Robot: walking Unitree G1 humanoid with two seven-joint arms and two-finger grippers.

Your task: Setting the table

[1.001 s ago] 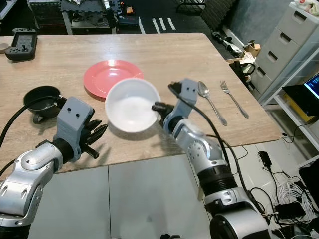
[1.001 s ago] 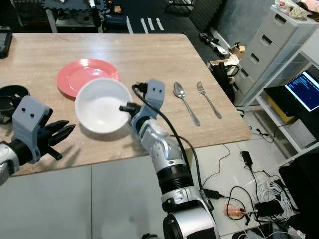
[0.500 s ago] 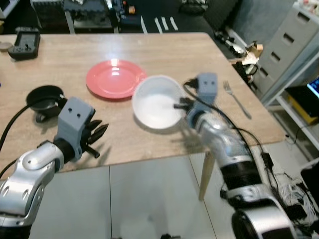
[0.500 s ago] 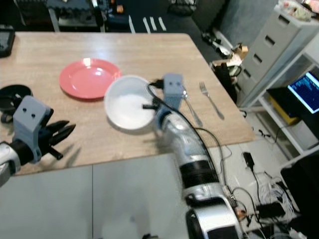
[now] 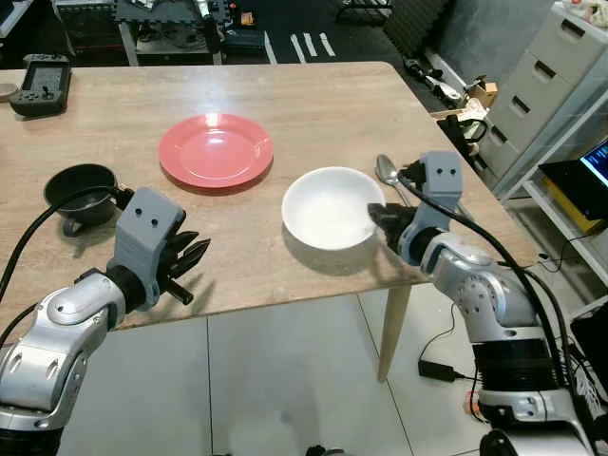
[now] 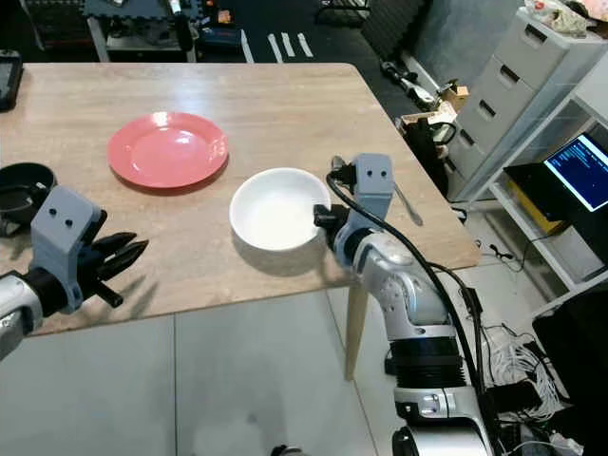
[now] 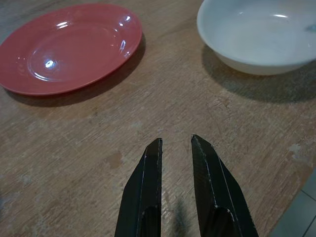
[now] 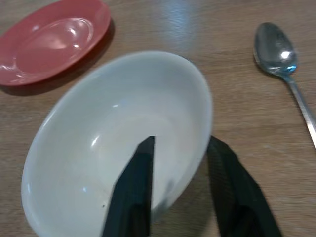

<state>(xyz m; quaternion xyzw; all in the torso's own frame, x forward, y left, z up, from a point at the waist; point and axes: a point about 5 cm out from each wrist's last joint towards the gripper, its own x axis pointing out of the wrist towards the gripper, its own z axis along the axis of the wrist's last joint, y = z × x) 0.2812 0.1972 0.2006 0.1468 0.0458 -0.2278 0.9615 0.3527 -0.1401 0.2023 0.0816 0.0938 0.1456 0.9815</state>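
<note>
A white bowl [image 5: 328,204] sits low over the wooden table [image 5: 313,104], right of centre near the front edge. My right gripper [image 5: 383,217] is shut on its right rim, one finger inside the bowl [image 8: 98,138] and one outside. A red plate [image 5: 216,149] lies further back to the left. A spoon [image 5: 387,169] lies just behind the right gripper, and part of a fork [image 6: 404,204] shows to its right. My left gripper [image 5: 190,258] hovers over the front left edge, fingers [image 7: 148,173] a narrow gap apart and holding nothing.
A small black pan [image 5: 81,185] stands at the left of the table, with a cable running past it. A black game controller [image 5: 40,71] lies at the far left corner. Grey drawers [image 5: 560,76] and cables on the floor are to the right.
My right gripper has carried the bowl rightward, from in front of the red plate to a spot beside the spoon. The left arm has stayed put.
</note>
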